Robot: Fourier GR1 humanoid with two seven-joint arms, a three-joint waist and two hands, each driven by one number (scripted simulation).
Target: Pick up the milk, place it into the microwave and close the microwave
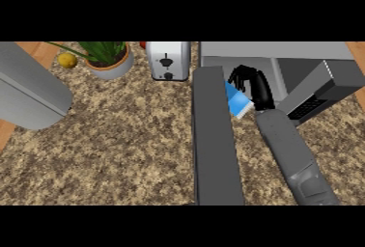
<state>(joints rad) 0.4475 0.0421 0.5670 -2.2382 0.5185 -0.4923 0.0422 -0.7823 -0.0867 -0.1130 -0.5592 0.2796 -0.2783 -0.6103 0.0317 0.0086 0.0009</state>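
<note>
The black right hand (251, 82) is curling its fingers round the blue-and-white milk carton (239, 101) — holding it just before the grey microwave's (299, 72) opening, beside its long grey open door (214, 140). The left hand is showing nowhere.
</note>
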